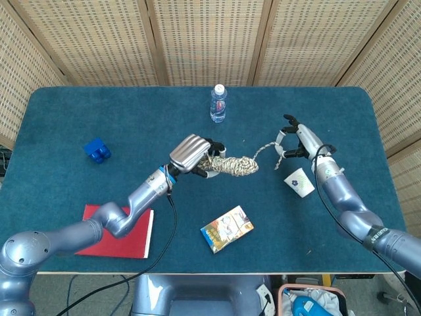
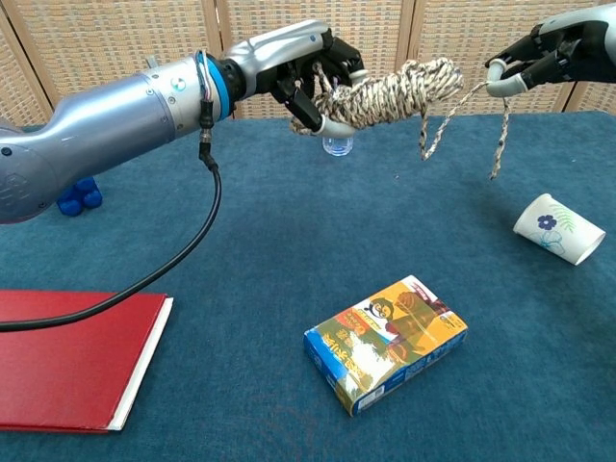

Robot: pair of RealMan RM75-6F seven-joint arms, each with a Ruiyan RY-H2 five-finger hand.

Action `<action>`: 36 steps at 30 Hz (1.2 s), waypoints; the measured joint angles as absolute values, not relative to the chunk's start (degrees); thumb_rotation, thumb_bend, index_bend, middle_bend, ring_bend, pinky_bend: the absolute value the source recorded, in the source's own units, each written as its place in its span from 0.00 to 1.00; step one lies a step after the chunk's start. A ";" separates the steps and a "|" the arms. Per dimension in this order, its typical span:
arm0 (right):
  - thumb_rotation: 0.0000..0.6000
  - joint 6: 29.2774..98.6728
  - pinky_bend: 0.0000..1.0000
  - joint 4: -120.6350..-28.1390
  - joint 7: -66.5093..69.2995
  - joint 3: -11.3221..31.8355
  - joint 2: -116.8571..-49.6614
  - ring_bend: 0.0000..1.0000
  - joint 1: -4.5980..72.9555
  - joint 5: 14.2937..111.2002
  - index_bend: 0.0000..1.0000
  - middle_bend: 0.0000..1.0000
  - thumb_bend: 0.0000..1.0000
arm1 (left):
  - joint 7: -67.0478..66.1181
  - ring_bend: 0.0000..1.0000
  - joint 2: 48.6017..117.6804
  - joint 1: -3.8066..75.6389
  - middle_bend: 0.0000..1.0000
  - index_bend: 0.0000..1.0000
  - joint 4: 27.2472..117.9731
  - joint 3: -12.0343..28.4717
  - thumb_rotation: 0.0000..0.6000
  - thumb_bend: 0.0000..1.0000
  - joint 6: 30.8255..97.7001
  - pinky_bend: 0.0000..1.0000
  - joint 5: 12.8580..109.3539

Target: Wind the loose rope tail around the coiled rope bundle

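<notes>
My left hand (image 1: pixel 189 151) (image 2: pixel 310 60) grips one end of the coiled rope bundle (image 1: pixel 231 164) (image 2: pixel 395 89) and holds it lifted well above the blue table, lying roughly level. The loose rope tail (image 1: pixel 266 149) (image 2: pixel 454 108) sags from the bundle's far end across to my right hand (image 1: pixel 297 139) (image 2: pixel 544 53), which pinches it near its end. A short free end (image 2: pixel 500 144) dangles below that hand. In the chest view the bundle hides most of the water bottle behind it.
A water bottle (image 1: pixel 218 103) stands at the table's back. A paper cup (image 1: pixel 299 182) (image 2: pixel 557 228) lies on its side below my right hand. A printed box (image 1: pixel 227 228) (image 2: pixel 387 342), a red book (image 1: pixel 116 230) (image 2: pixel 72 356) and a blue block (image 1: pixel 97 150) also lie on the table (image 1: pixel 99 118).
</notes>
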State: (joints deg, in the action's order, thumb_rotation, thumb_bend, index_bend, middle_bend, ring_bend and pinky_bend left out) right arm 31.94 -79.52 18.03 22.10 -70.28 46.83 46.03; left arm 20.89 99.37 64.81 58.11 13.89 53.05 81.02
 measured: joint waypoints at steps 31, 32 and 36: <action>1.00 54.49 0.00 -94.43 11.70 15.06 -74.48 0.00 38.05 69.62 0.72 0.00 0.50 | -2.24 0.53 105.67 66.26 0.59 0.75 53.86 26.27 1.00 0.54 52.26 0.62 58.80; 1.00 55.06 0.00 -94.39 12.00 14.77 -74.53 0.00 37.87 71.09 0.72 0.00 0.50 | -3.25 0.53 105.83 66.33 0.59 0.75 53.72 26.33 1.00 0.54 52.15 0.62 58.23; 1.00 57.21 0.00 -94.89 13.11 14.32 -74.63 0.00 37.40 74.31 0.72 0.00 0.50 | -7.08 0.53 106.45 66.63 0.59 0.75 53.52 26.16 1.00 0.54 51.26 0.62 56.27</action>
State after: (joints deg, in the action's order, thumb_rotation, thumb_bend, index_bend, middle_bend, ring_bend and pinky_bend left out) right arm 57.21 -94.89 13.11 14.32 -74.63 37.40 74.31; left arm -7.08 106.45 66.63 53.52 26.16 51.26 56.27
